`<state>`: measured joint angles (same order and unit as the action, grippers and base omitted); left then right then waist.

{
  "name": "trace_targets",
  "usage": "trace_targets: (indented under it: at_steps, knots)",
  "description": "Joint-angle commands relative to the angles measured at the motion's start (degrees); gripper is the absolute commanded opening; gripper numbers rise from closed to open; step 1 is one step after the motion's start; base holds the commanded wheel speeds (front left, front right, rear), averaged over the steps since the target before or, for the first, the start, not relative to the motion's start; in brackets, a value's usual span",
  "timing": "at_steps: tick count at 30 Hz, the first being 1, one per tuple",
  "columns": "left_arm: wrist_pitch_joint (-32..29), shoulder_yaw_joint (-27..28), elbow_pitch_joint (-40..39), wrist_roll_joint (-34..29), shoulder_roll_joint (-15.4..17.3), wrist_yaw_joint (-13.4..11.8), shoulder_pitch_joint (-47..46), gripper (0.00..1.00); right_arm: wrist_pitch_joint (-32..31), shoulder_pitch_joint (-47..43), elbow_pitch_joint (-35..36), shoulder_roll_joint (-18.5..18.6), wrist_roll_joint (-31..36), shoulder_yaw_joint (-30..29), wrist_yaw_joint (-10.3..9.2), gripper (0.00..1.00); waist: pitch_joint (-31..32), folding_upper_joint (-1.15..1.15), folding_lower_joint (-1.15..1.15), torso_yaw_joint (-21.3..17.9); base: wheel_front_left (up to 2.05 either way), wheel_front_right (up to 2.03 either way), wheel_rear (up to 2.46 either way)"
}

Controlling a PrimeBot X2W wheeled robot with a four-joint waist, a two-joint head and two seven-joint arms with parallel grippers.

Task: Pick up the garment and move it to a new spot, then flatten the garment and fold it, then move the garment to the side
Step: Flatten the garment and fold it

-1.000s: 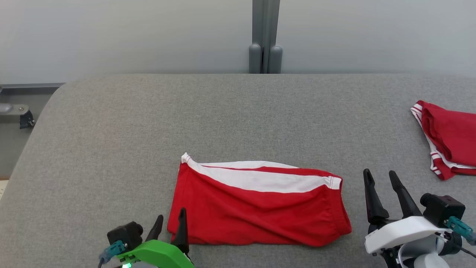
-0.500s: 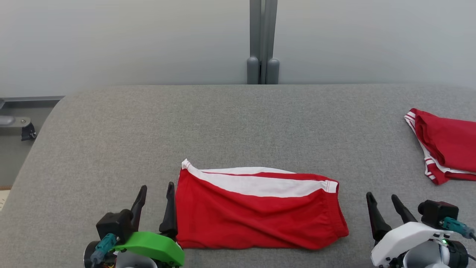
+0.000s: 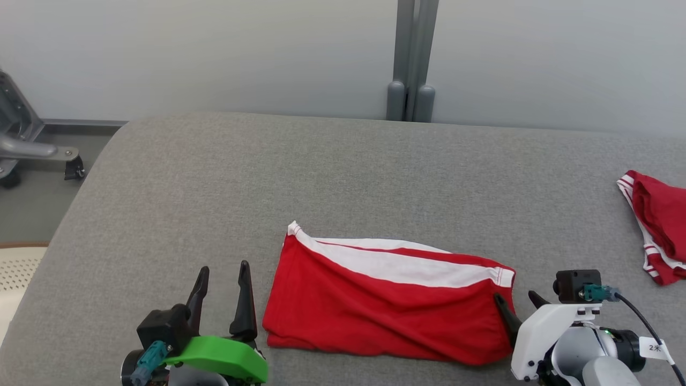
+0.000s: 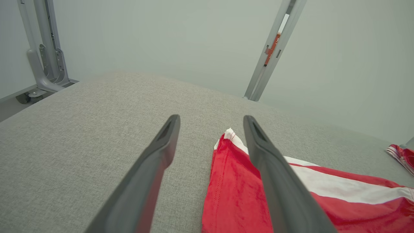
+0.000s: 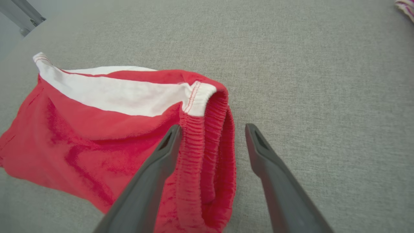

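The garment (image 3: 386, 305) is a pair of red shorts with a white side stripe, lying folded flat near the front of the grey padded table (image 3: 321, 171). My left gripper (image 3: 222, 271) stands open just left of the shorts' left edge; in the left wrist view its right finger (image 4: 275, 174) overlaps the garment (image 4: 226, 184). My right gripper (image 3: 515, 299) is open at the shorts' right end. In the right wrist view that gripper (image 5: 213, 129) straddles the ribbed waistband (image 5: 207, 136), jaws wide, with the garment (image 5: 97, 129) spreading to the left.
A second red and white garment (image 3: 662, 236) lies at the table's right edge. A grey post (image 3: 410, 80) stands behind the table's far edge, and a metal frame leg (image 3: 21, 145) sits on the floor to the left. Bare grey cloth stretches behind the shorts.
The head camera has shifted. My left gripper drew back left off the shorts' corner and spread a little wider. My right gripper moved left onto the waistband end.
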<state>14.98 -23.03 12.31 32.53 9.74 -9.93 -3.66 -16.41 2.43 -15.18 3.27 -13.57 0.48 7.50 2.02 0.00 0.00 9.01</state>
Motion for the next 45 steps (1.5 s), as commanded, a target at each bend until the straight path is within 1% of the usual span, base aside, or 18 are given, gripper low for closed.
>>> trace_targets:
  at_steps: [1, 4, 9, 15, 16, 18, 19, 20, 21, 22, 24, 29, 32, 35, 38, 41, 45]
  knots:
    - [0.22, 0.41, -0.26, -0.44, -0.29, 0.29, 0.68, 1.0, -0.66, 1.08, -1.09, 0.62, 0.67, -0.55, -0.03, 1.0, -0.47, 0.0, 0.0, 1.4, 0.0, 0.0, 0.0]
    - [0.21, 1.4, -0.78, -0.91, -0.88, 0.76, 0.58, 1.0, -1.75, 2.42, -4.05, 0.83, 0.61, -1.45, -0.04, 1.0, -0.9, 0.0, 0.0, 2.67, 0.0, 0.0, 0.0]
    - [0.21, 2.48, -1.09, -2.08, -1.19, 1.62, 0.86, 1.0, -3.72, 5.09, -10.06, 2.26, -1.74, -1.41, -0.04, 1.0, -1.47, 0.0, 0.0, 4.27, 0.0, 0.0, 0.0]
    - [0.22, 2.88, 0.1, -2.87, -1.08, 2.84, 0.29, 1.0, -5.87, 7.97, -16.5, 3.36, -4.84, -1.25, -0.04, 1.0, -2.15, 0.0, 0.0, 4.94, 0.0, 0.0, 0.0]
    - [0.22, 2.89, 0.25, -2.95, -1.04, 2.89, 0.11, 1.0, -6.24, 8.25, -17.49, 3.45, -5.3, -1.11, -0.05, 0.87, -2.23, 0.0, 0.0, 4.91, 0.0, 0.0, 0.0]
    - [0.22, 2.96, 0.5, -3.13, -1.11, 3.26, -0.25, 1.0, -6.83, 8.82, -19.46, 3.76, -6.1, -0.51, -0.07, 0.42, -2.44, 0.0, 0.0, 4.75, 0.0, 0.0, 0.0]
    - [0.22, 3.04, 0.57, -3.18, -1.19, 3.28, -0.42, 1.0, -7.19, 9.1, -20.34, 3.75, -6.73, -0.18, -0.07, 0.38, -2.56, 0.0, 0.0, 4.55, 0.0, 0.0, 0.0]
    - [0.22, 3.1, 0.66, -3.24, -1.22, 3.38, -0.57, 1.0, -7.34, 9.44, -20.97, 3.65, -7.49, 0.11, -0.08, 0.38, -2.64, 0.0, 0.0, 4.36, 0.0, 0.0, 0.0]
    - [0.22, 3.28, 0.73, -3.33, -1.22, 3.35, -0.62, 1.0, -7.48, 9.9, -21.71, 3.53, -8.59, 0.27, -0.09, 0.12, -2.73, 0.0, 0.0, 3.94, 0.0, 0.0, 0.0]
    - [0.22, 3.3, 0.84, -3.4, -1.2, 3.39, -0.6, 1.0, -7.73, 10.25, -22.27, 3.54, -9.61, 0.38, -0.1, 0.0, -2.79, 0.0, 0.0, 3.54, 0.0, 0.0, 0.0]
    - [0.22, 3.4, 1.08, -3.49, -1.02, 3.3, -0.53, 1.0, -7.9, 11.38, -22.98, 3.91, -11.28, 0.92, -0.1, 0.0, -2.96, 0.0, 0.0, 2.45, 0.0, 0.0, 0.0]
    - [0.22, 3.75, 0.96, -3.53, -0.79, 3.11, -0.58, 1.0, -7.84, 14.01, -22.75, 7.29, -14.67, 2.13, -0.14, 0.0, -3.27, 0.0, 0.0, -0.88, 0.0, 0.0, 0.0]
    - [0.22, 3.83, 0.86, -3.41, -0.97, 3.19, -0.58, 1.0, -8.62, 14.54, -21.3, 9.6, -16.82, 2.82, -0.1, 0.0, -3.46, 0.0, 0.0, -2.77, 0.0, 0.0, 0.0]
    - [0.22, 3.73, 1.16, -3.47, -1.35, 3.21, -0.63, 1.0, -9.81, 13.99, -19.1, 13.01, -18.91, 2.75, -0.08, 0.0, -3.72, 0.0, 0.0, -4.56, 0.0, 0.0, 0.0]
    - [0.22, 3.54, 1.43, -3.64, -1.83, 3.4, -0.92, 1.0, -11.16, 12.77, -16.58, 15.26, -20.92, 2.38, -0.07, 0.0, -3.97, 0.0, 0.0, -5.54, 0.0, 0.0, 0.0]
    - [0.22, 3.46, 1.62, -3.87, -2.2, 3.53, -1.14, 1.0, -13.28, 11.65, -12.93, 15.57, -24.42, 2.2, -0.05, 0.0, -4.12, 0.0, 0.0, -5.97, 0.0, 0.0, 0.0]
    - [0.23, 3.45, 1.91, -3.99, -2.46, 3.89, -1.39, 1.0, -15.89, 9.78, -7.01, 13.44, -29.34, 2.29, -0.05, 0.0, -4.21, 0.0, 0.0, -5.8, 0.0, 0.0, 0.0]
